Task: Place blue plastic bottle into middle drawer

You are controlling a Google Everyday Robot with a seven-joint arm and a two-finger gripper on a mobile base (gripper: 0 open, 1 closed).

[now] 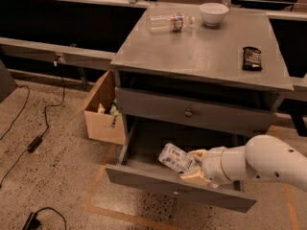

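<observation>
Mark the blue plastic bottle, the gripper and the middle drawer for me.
blue plastic bottle (175, 158): camera view, on its clear body.
gripper (193, 166): camera view, midway between its fingertips, over the open drawer.
middle drawer (144, 178): camera view, on its front panel.

Clear glossy blue plastic bottle (173, 157), clasped by matt cream hand (192, 166) over the matt grey middle drawer (163, 180), smooth glossy white arm (264, 164), dull grey counter (201, 54), brown cardboard box (100, 124).
</observation>
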